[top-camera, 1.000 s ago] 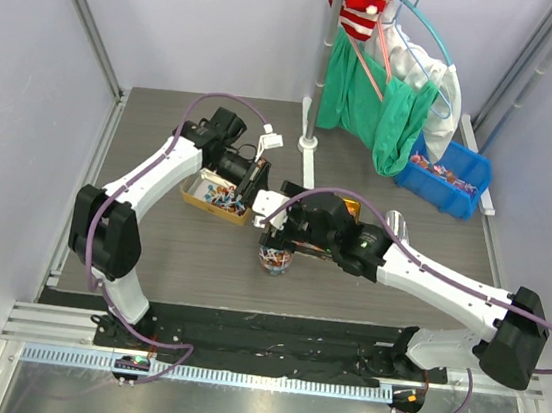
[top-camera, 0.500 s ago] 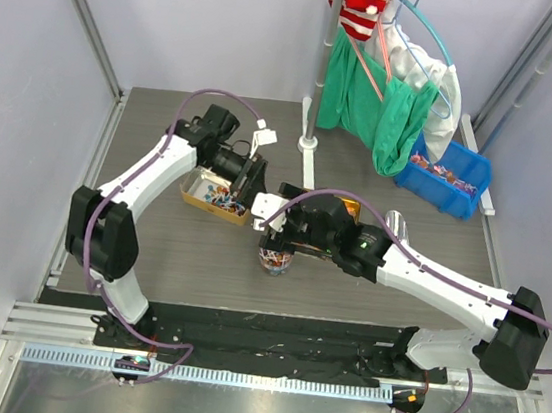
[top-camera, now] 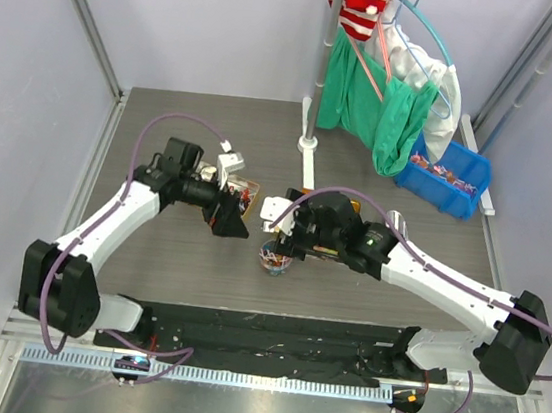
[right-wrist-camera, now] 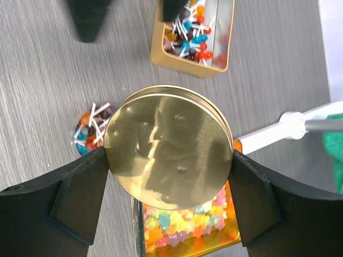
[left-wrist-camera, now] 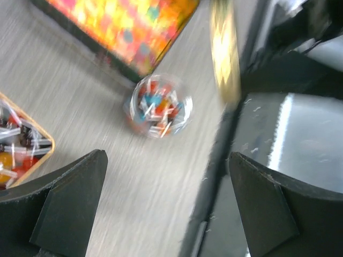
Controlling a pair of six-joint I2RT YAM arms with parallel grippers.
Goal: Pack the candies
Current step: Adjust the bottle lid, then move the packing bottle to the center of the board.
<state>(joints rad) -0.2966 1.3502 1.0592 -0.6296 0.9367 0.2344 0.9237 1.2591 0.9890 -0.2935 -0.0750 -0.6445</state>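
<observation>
The candies, red, blue and white, lie in three places: a small clear jar (top-camera: 273, 259) (left-wrist-camera: 159, 105) (right-wrist-camera: 91, 131), an open gold tin (right-wrist-camera: 195, 32) (left-wrist-camera: 16, 147), and a blue bin (top-camera: 451, 173) at the far right. My left gripper (top-camera: 229, 216) (left-wrist-camera: 166, 158) hangs open and empty above the bare table, just left of the jar. The right gripper (top-camera: 294, 237) (right-wrist-camera: 169, 155) is shut on a round gold lid (right-wrist-camera: 169, 147), held steeply tilted just right of the jar. In the top view the left wrist mostly covers the tin (top-camera: 248, 193).
A gold tray of orange, yellow and green jelly pieces (right-wrist-camera: 187, 225) (left-wrist-camera: 128, 27) lies under the lid. A white stand (top-camera: 308, 145) with hanging clothes (top-camera: 384, 109) rises at the back. The table's dark near edge (left-wrist-camera: 214, 176) shows in the left wrist view.
The left gripper has opened and drawn back from the lid toward the near left. The right gripper has kept the lid by the jar, barely moving.
</observation>
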